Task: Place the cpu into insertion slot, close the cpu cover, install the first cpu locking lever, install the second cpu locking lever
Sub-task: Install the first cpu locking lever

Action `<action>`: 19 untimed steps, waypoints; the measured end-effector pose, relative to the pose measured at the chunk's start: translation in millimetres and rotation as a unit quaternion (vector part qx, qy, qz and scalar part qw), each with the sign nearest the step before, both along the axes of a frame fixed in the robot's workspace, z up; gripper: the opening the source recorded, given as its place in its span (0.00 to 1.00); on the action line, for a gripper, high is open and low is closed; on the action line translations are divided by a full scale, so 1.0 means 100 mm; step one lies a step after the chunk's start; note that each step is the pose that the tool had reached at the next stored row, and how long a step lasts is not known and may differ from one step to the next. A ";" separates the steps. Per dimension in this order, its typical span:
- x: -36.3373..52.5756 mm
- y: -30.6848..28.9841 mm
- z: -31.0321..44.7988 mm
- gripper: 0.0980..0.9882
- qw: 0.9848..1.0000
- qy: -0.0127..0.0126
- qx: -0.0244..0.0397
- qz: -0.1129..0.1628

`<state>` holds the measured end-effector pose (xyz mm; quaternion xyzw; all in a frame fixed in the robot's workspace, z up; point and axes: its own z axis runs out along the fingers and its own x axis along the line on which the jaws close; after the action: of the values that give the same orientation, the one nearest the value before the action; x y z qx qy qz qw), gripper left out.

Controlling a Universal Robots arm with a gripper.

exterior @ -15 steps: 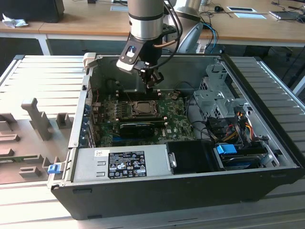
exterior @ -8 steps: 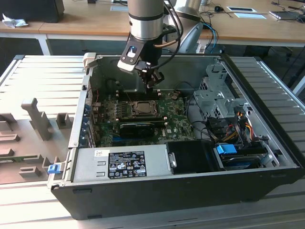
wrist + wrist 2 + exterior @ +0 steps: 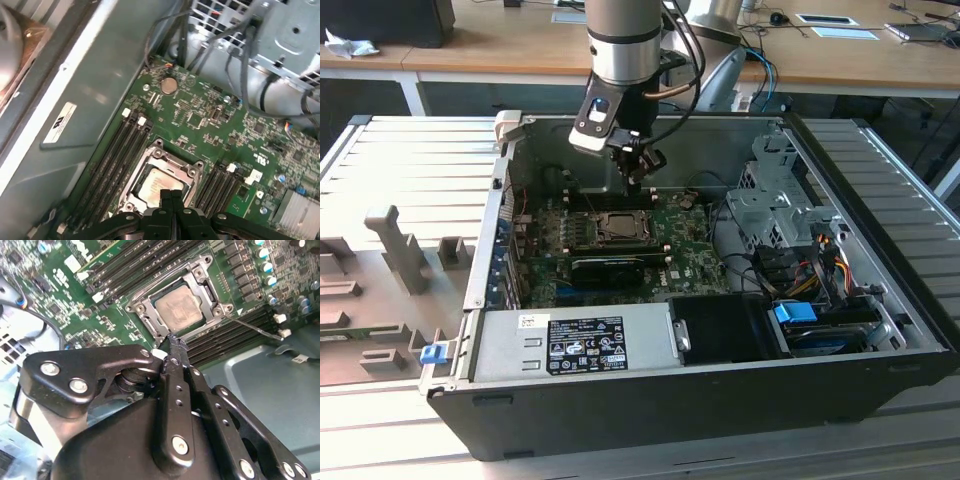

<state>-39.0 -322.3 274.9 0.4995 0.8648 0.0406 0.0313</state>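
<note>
The open computer case [image 3: 720,400] lies on its side. A grey power supply [image 3: 570,345] sits along its nearest wall, with a long black card [image 3: 610,268] just behind it on the green board [image 3: 690,240]. Beyond the card is the insertion slot [image 3: 620,228]. The cpu [image 3: 177,307] is seated in it, pale and flat, and the cpu cover [image 3: 146,315] lies flat around the chip as a silver frame. One thin locking lever [image 3: 252,327] juts out from a corner of the frame, across the memory slots [image 3: 235,330].

The arm comes straight down into the case. The gripper [image 3: 170,192] hangs just above the slot's edge, its jaws pressed together and holding nothing.

Memory slots flank the socket on two sides. A row of these slots separates it from the case's far wall, and the drive cage [image 3: 770,200] stands well apart on the exterior view's right.
</note>
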 end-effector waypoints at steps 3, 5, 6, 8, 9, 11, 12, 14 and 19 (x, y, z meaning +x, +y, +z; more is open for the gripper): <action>0.001 0.000 -0.002 0.01 1.000 0.001 0.000 0.026; 0.000 0.000 -0.003 0.01 0.999 0.002 0.000 0.045; 0.000 0.000 -0.008 0.01 0.998 0.005 0.000 0.056; 0.000 0.000 -0.018 0.01 0.998 0.010 0.000 0.068; 0.000 0.000 -0.028 0.01 0.997 0.014 0.001 0.072; 0.000 -0.002 -0.034 0.01 0.997 0.018 0.001 0.079; 0.000 -0.001 -0.036 0.01 0.995 0.018 0.001 0.094; 0.000 -0.001 -0.036 0.01 0.991 0.018 0.000 0.129; -0.002 -0.001 -0.037 0.01 0.983 0.018 -0.001 0.180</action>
<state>-39.3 -322.4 271.1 0.3359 0.9412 0.0359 0.0087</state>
